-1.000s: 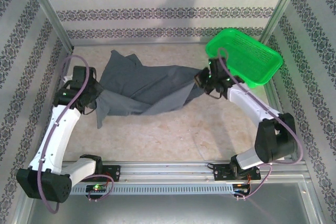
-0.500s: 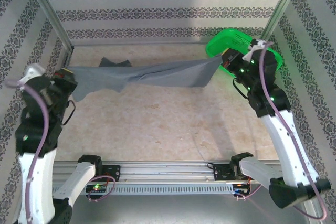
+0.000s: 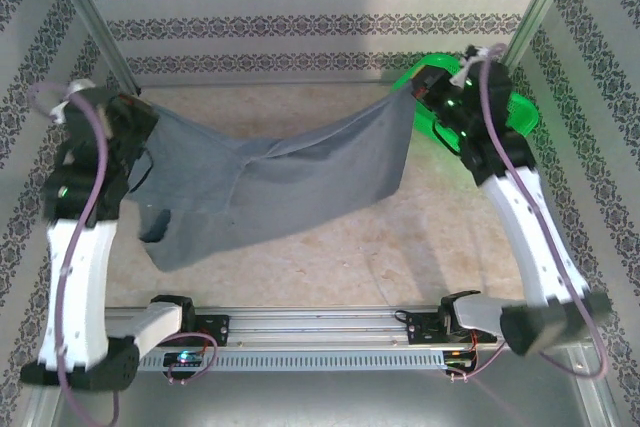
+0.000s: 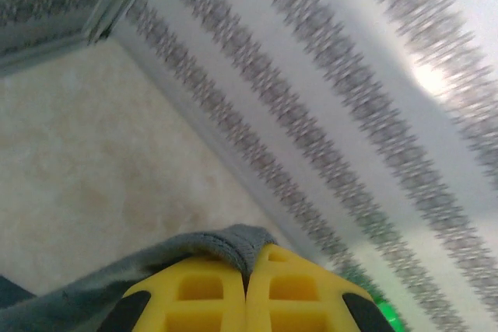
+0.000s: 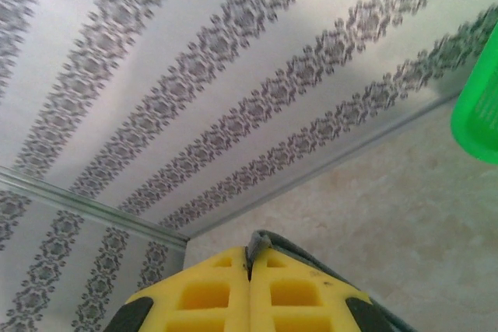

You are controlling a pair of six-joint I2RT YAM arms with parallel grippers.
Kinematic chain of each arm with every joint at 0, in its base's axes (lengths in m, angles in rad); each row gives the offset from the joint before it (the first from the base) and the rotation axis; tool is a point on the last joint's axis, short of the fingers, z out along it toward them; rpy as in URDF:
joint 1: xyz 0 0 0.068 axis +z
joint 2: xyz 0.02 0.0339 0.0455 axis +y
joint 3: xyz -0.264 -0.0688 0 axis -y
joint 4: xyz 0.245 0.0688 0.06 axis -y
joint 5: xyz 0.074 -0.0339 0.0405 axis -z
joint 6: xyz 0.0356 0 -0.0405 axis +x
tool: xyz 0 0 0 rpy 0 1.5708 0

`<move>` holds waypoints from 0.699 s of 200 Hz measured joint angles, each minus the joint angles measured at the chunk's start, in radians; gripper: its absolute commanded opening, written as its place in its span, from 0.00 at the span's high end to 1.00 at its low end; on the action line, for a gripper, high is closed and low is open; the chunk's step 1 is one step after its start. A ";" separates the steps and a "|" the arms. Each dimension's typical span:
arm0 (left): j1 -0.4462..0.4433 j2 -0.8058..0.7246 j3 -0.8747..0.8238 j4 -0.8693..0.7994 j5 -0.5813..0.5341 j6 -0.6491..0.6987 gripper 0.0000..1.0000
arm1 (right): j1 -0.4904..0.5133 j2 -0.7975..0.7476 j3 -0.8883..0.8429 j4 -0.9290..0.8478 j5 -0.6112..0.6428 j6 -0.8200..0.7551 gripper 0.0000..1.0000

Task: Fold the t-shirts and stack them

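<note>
A dark slate-grey t-shirt [image 3: 290, 182] hangs spread in the air between my two raised arms, sagging in the middle with its lower edge near the table. My left gripper [image 3: 140, 112] is shut on its left corner; in the left wrist view the grey hem [image 4: 233, 240] is pinched between the yellow fingers [image 4: 202, 289]. My right gripper [image 3: 418, 95] is shut on the right corner, and a thin grey fold [image 5: 261, 240] sticks up between its yellow fingers [image 5: 292, 293].
A bright green mesh basket [image 3: 520, 112] sits at the back right, partly behind my right arm, and its edge [image 5: 478, 110] shows in the right wrist view. Patterned walls enclose the beige table [image 3: 440, 237] on three sides.
Both arms have lifted the shirt from a crumpled heap on the table and pulled it apart; it now hangs wide and lower in the middle than half a second ago.
</note>
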 measured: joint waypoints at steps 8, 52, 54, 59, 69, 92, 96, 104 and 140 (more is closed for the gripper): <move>0.023 0.060 -0.005 0.017 0.027 0.000 1.00 | -0.002 0.075 0.034 0.014 -0.019 0.005 1.00; 0.174 0.412 0.100 0.118 0.215 -0.012 1.00 | -0.030 0.487 0.378 0.058 -0.121 0.011 1.00; 0.181 0.429 0.116 0.119 0.225 -0.012 1.00 | -0.033 0.504 0.401 0.056 -0.123 0.011 1.00; 0.195 0.471 0.159 0.125 0.243 -0.016 1.00 | -0.035 0.539 0.447 0.056 -0.131 0.013 1.00; 0.219 0.550 0.266 0.126 0.280 -0.023 1.00 | -0.047 0.617 0.575 0.040 -0.149 0.018 1.00; 0.254 0.704 0.599 0.107 0.334 -0.023 1.00 | -0.072 0.766 0.895 -0.022 -0.169 0.030 1.00; 0.257 0.728 0.673 0.097 0.341 -0.023 1.00 | -0.078 0.790 0.960 -0.039 -0.171 0.034 1.00; 0.262 0.764 0.806 0.080 0.351 -0.023 1.00 | -0.089 0.822 1.065 -0.060 -0.174 0.040 1.00; 0.268 0.727 1.085 0.034 0.377 -0.031 1.00 | -0.153 0.822 1.307 -0.129 -0.179 0.076 1.00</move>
